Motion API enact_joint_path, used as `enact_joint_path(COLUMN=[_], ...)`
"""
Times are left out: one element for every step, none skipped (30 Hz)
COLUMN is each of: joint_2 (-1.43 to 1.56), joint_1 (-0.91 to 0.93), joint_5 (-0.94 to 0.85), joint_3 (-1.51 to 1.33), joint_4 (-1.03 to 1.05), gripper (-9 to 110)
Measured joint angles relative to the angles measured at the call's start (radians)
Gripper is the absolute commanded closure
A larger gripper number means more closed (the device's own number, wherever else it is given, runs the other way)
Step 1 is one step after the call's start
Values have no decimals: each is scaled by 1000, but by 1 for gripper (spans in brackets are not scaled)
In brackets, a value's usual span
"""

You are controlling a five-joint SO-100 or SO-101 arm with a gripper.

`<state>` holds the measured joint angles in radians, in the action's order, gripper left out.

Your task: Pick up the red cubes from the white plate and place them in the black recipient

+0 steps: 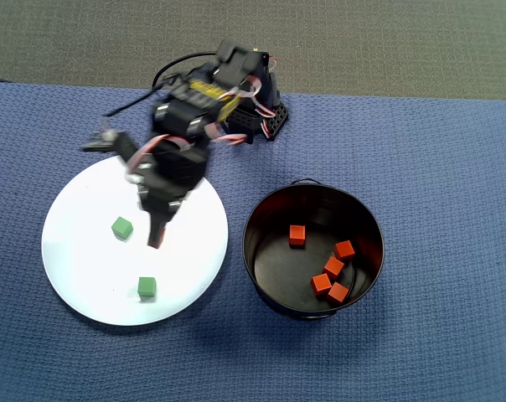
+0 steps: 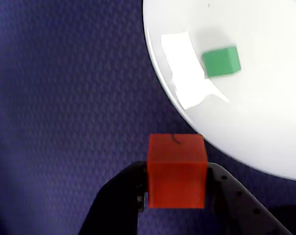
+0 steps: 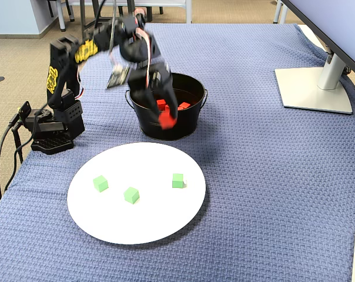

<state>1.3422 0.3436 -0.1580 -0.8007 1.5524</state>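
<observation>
End effector clamped on one red cube, raised above white plate edge. Three green cubes on plate. Five red cubes inside black recipient, beside plate on blue-clothed counter.

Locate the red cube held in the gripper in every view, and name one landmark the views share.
Overhead view: red cube, barely visible under the arm, above the white plate.
Wrist view: bottom centre, between the fingers, beside the plate's edge.
Fixed view: upper centre, before the black pot.
Shared landmark: the white plate.
</observation>
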Motion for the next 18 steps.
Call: enact_joint_path(joint_2=[54, 109, 163, 215, 262, 305, 342, 374, 402, 428, 448, 463, 472, 472, 472, 472, 472, 472], joint_1=[-34, -67, -101, -135, -170, -204, -239, -275, -308, -341, -371, -399, -426, -457, -494, -529, -566, -583], joint_5=[14, 25, 35, 44, 54, 63, 72, 78, 86, 89, 89, 83, 72, 51, 21, -2, -15, -23], joint_3=[-52, -103, -153, -202, -249, -290, -325, -359, -391, -423, -459, -492, -522, -548, -568, -580, -581, -581], joint_4=[-6, -15, -26, -40, -52, -63, -72, -78, -87, -98, -115, -130, -143, -150, -158, -163, -167, -167], gripper=[102, 102, 102, 102, 102, 102, 102, 102, 101, 95, 85, 77, 72, 70, 70, 69, 69, 69])
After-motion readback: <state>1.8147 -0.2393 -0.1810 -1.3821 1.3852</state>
